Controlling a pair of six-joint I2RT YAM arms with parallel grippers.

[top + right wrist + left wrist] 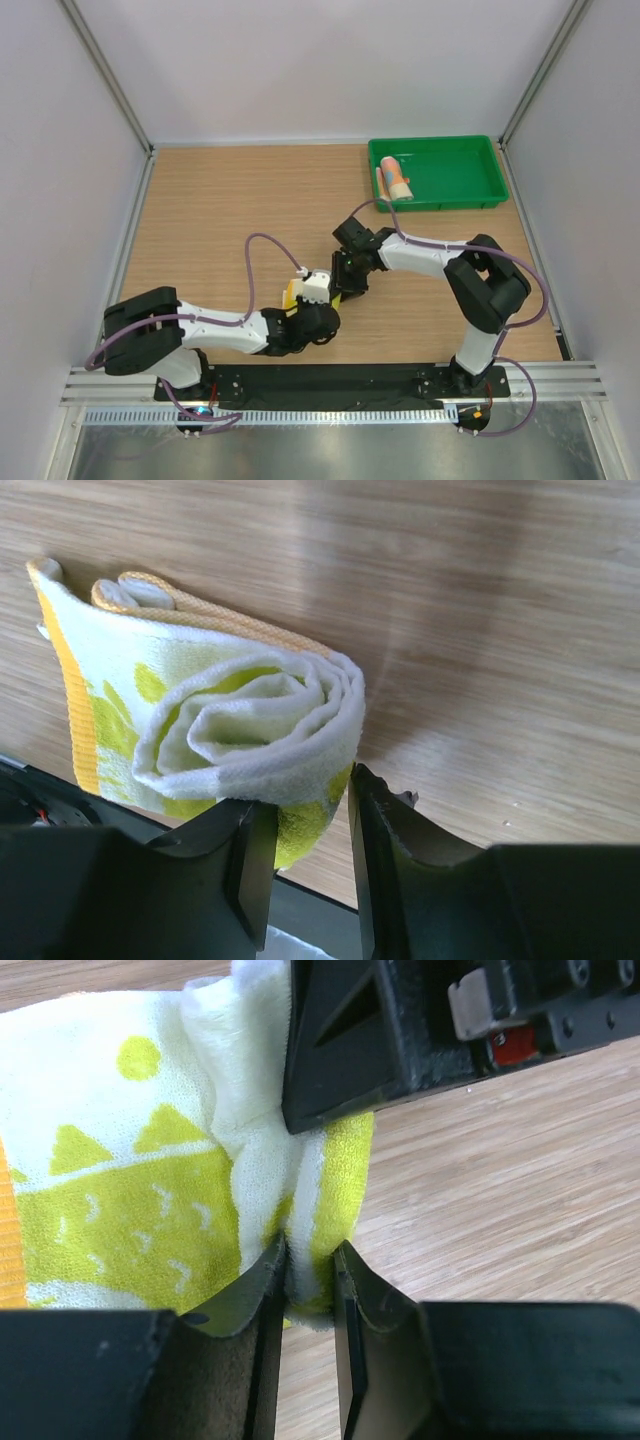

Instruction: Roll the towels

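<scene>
Pinching the yellow towel's (150,1190) folded edge with the left tool (310,1260); clamping its rolled end with the right tool (308,805), at the desk's (480,630) near middle; orange towel (398,183) rolled in the tray (440,204); risk of unwinding through uneven release or opposed pulls.

Yellow towel (250,730): soft terry cloth, fuzzy pile, matt; ribbed woven orange hem. Table (480,630): wood-grain surface, smooth, faint satin sheen. Left gripper (308,1260), right gripper (308,810): black plastic, matt, smooth. Tray (455,178): green plastic, glossy. Rail (560,378): bare metal, dull.
</scene>
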